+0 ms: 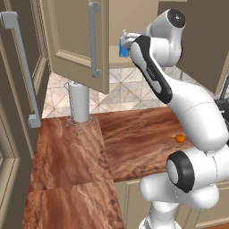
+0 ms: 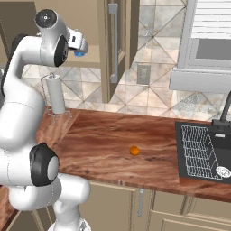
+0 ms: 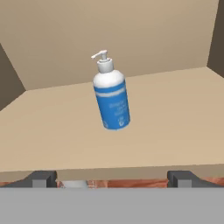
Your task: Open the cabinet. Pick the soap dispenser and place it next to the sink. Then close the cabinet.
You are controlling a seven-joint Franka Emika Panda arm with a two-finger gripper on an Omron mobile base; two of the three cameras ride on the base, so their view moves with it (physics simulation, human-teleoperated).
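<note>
The beige cabinet stands open, its left door swung out over the counter. On its bare shelf the soap dispenser stands upright, a blue bottle with a white pump; it also shows as a blue patch beside my forearm. My gripper is raised to shelf height just in front of the shelf edge, a short way from the bottle. Its fingers are open, with nothing between them. The sink, with a wire rack inside, lies at the counter's far right.
A paper towel roll on a wire stand sits at the back left of the wooden counter. A small orange ball lies mid-counter. The tall darker cabinet flanks the left. A dark faucet rises behind the sink.
</note>
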